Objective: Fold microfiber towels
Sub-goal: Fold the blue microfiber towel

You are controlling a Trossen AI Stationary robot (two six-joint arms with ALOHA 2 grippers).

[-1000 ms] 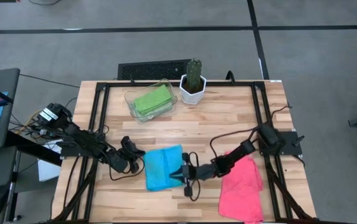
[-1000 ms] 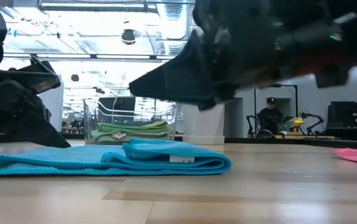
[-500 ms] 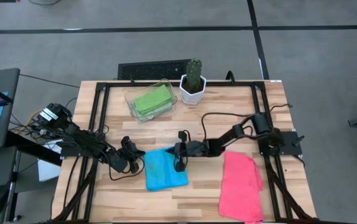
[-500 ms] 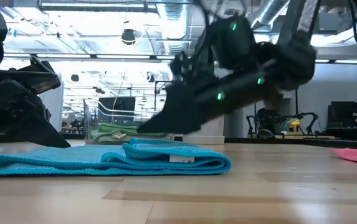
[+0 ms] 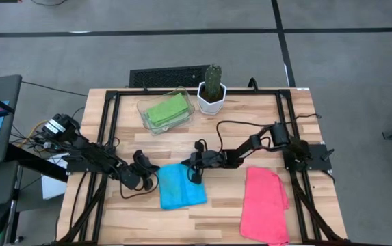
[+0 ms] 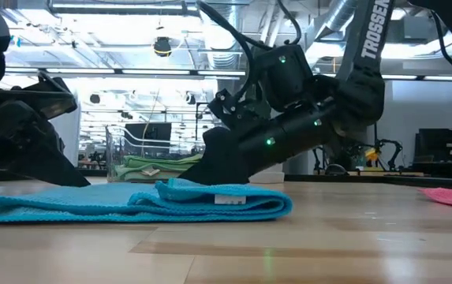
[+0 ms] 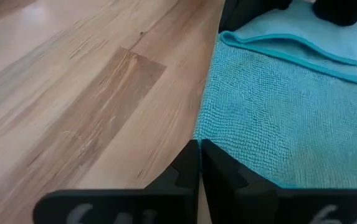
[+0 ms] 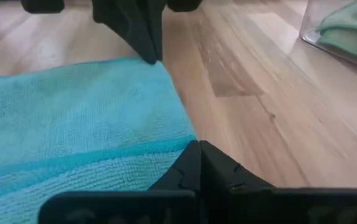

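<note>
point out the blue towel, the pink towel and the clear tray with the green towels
blue towel (image 5: 180,186): high view, middle of its folded top layer
pink towel (image 5: 264,205): high view, centre of the cloth
clear tray (image 5: 143,107): high view, its left rim

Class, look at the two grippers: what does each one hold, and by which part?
Left gripper and right gripper are each shut on an edge of the blue towel; an actual pinch cannot be told.
</note>
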